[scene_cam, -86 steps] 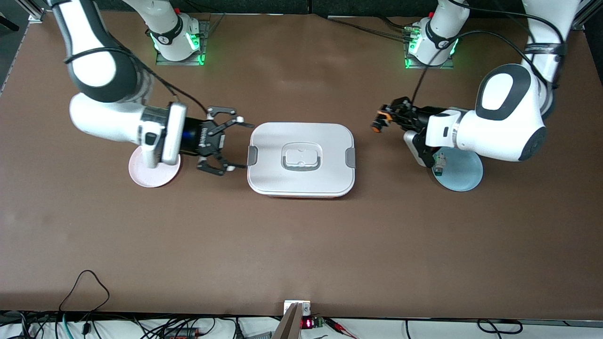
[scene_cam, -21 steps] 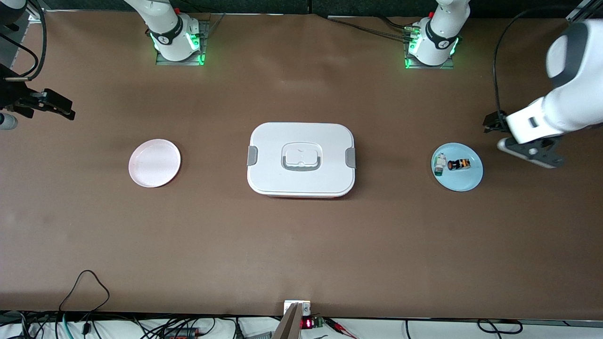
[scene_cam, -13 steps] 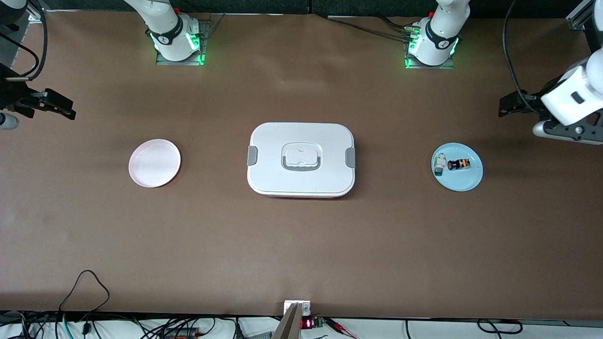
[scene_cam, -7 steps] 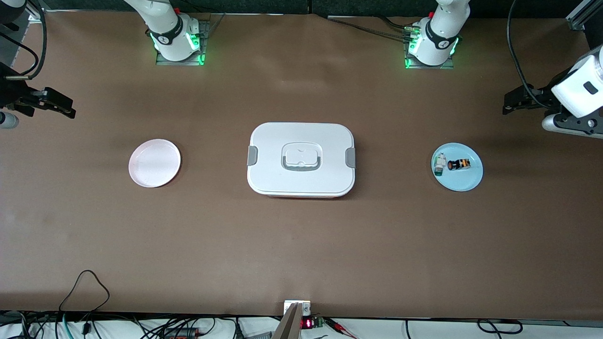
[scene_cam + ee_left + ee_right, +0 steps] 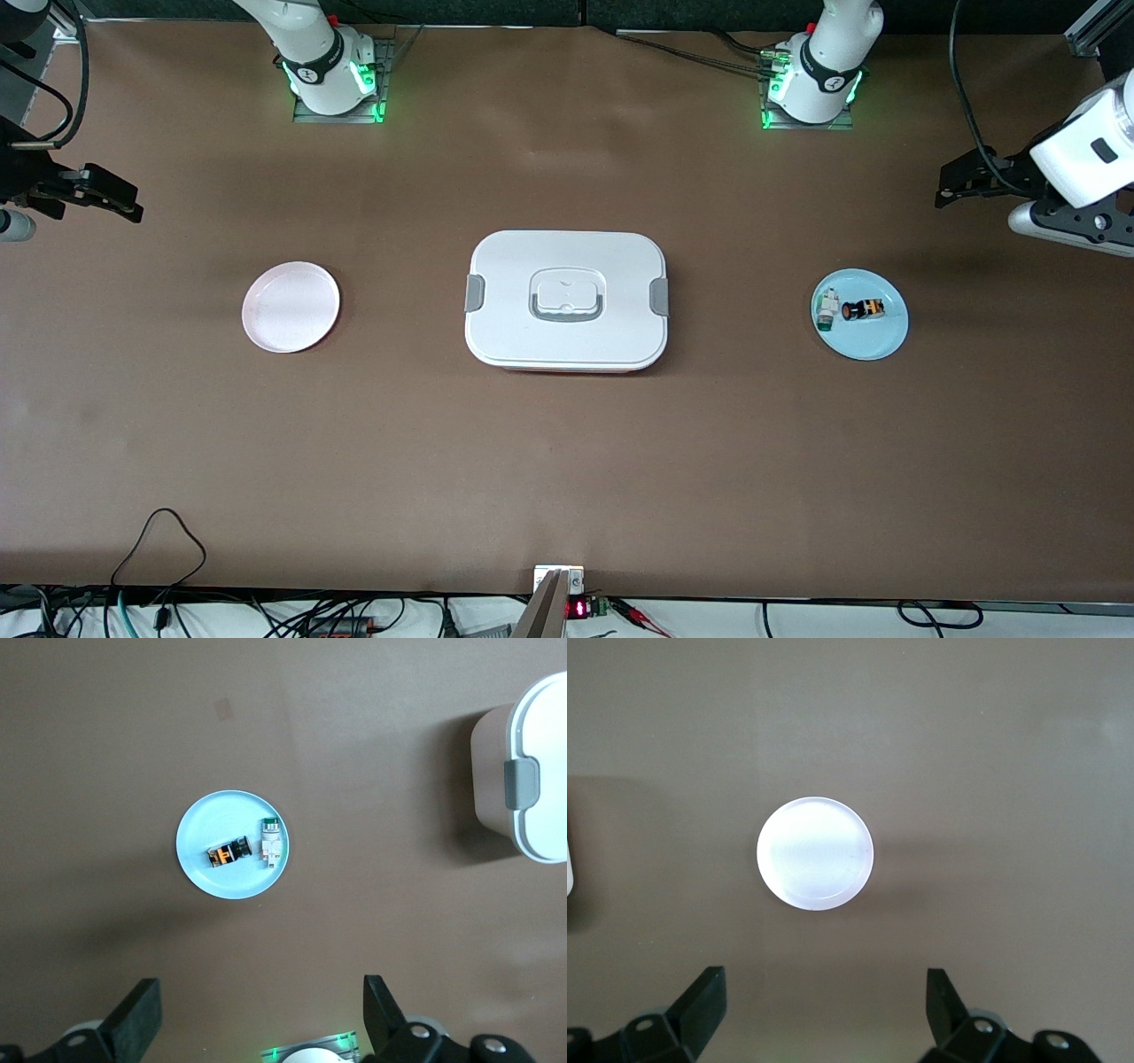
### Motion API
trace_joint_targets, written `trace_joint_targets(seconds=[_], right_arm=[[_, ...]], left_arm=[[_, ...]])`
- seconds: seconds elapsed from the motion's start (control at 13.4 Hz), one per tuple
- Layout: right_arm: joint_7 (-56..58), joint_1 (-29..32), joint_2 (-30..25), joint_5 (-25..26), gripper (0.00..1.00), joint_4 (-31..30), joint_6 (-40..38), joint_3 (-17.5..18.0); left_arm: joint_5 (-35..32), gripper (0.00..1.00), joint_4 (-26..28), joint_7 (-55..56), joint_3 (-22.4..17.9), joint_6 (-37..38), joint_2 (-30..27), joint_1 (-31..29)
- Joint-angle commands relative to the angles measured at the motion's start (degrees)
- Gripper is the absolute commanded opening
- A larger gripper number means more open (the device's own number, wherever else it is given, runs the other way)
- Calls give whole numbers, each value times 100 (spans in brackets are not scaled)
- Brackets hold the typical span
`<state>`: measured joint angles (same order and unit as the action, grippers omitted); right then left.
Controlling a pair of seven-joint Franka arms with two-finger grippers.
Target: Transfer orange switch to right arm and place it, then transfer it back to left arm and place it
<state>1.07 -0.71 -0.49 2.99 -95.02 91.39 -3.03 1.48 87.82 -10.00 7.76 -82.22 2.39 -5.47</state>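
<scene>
The orange switch (image 5: 863, 309) lies on a light blue plate (image 5: 881, 337) toward the left arm's end of the table, beside a small white part with a green tip (image 5: 827, 310). In the left wrist view the switch (image 5: 229, 854) lies on the same plate (image 5: 208, 828). The white box (image 5: 567, 299) stands at the table's middle. My left gripper (image 5: 955, 184) is open and empty, high over the table near the blue plate; its fingers (image 5: 137, 1020) stand wide apart. My right gripper (image 5: 111, 199) is open and empty, high over the right arm's end.
An empty pink plate (image 5: 291, 307) lies toward the right arm's end and shows in the right wrist view (image 5: 815, 853). The box's clipped end (image 5: 523, 784) shows in the left wrist view. Cables lie along the table's near edge.
Several seconds ago my left gripper held the orange switch beside the box and my right gripper was open at the box's other end. Now the switch lies on the blue plate and both arms are raised.
</scene>
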Motion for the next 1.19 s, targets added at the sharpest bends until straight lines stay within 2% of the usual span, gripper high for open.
trace_joint_targets(seconds=[0.0, 0.3, 0.6, 0.74, 0.89, 1.12], right_arm=[[-37, -8, -30, -80, 100, 81, -121, 4], [-28, -17, -30, -80, 100, 81, -130, 13], [-11, -17, -30, -80, 100, 72, -130, 4], [-28, -17, -39, -80, 100, 81, -130, 4], [-28, -17, -39, -80, 100, 81, -130, 4], [-20, -17, -39, -80, 100, 81, -130, 13]], left_arm=[[55, 100, -36, -196, -529, 66, -81, 660], [80, 100, -45, -29, -529, -22, -37, 784], [89, 100, -28, -20, -459, -66, -229, 679], [54, 100, -10, 102, -293, -66, -239, 434], [36, 100, -1, 331, 40, -75, -230, 48], [-60, 100, -28, 341, 68, -75, -204, 81]])
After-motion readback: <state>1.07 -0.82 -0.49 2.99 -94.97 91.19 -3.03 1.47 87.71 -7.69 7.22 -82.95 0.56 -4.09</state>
